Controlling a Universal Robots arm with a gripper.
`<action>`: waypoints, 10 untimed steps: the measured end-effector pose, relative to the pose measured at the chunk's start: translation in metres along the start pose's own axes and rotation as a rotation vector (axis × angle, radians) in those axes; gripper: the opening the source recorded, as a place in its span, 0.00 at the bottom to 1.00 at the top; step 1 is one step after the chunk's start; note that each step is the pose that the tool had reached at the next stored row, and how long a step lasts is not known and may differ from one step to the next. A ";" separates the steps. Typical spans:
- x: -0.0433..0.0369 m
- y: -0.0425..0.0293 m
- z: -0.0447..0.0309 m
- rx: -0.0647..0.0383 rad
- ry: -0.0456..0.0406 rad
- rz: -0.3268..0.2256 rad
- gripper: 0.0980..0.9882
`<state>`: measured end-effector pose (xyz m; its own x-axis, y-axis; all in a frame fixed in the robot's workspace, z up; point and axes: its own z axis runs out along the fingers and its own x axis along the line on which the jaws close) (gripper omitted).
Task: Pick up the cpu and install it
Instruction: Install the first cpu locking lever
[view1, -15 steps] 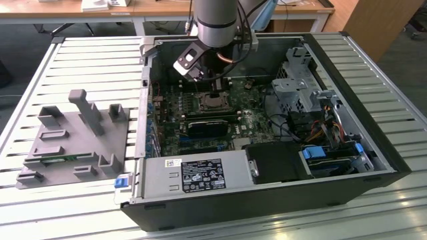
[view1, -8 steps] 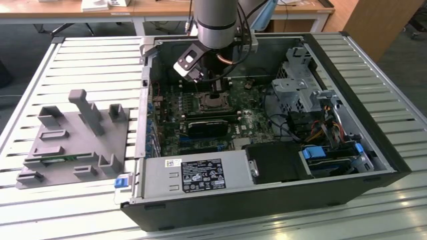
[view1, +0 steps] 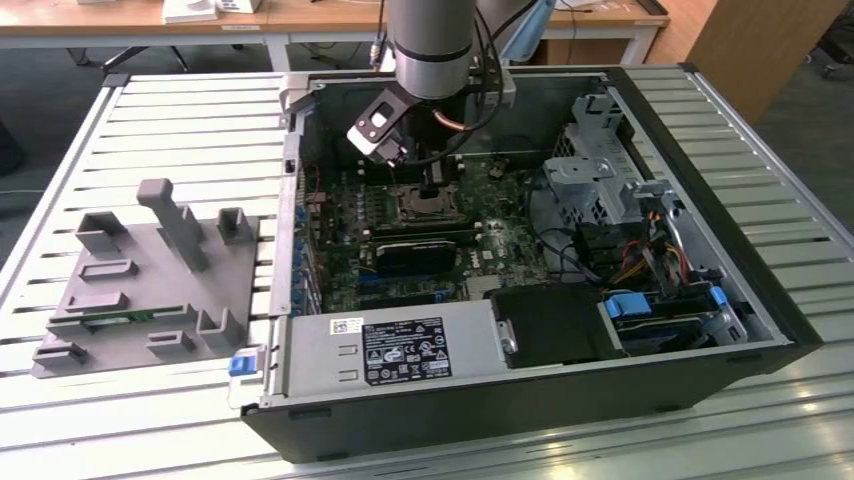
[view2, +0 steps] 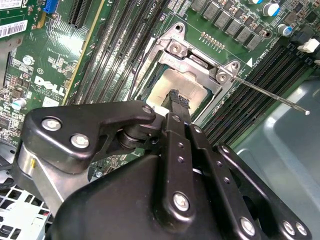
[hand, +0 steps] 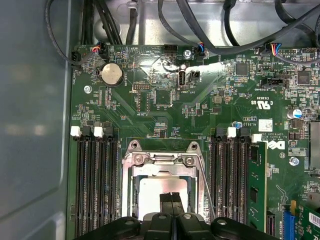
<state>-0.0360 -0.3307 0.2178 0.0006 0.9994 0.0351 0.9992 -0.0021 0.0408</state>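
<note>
While the gripper is held low over the motherboard in the open computer case | fingertips are pressed together, nothing gripped | cpu is seated within the socket frame, directly under the fingertips | contact cannot be told | socket lever is seen beside the frame

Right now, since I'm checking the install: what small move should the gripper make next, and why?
Probably a short, straight lift. The cpu appears to lie flat inside the socket frame, and the gripper is shut just over the chip, gripping nothing, so rising should clear the frame without nudging the chip.
</note>
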 end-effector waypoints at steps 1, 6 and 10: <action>0.0000 0.0000 -0.0001 0.000 0.0000 0.000 0.01; 0.0000 0.0001 -0.0023 0.000 -0.0003 0.000 0.01; 0.0002 0.0002 -0.0061 0.000 -0.0003 0.000 0.01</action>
<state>-0.0360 -0.3308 0.2239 0.0007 0.9994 0.0348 0.9992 -0.0021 0.0411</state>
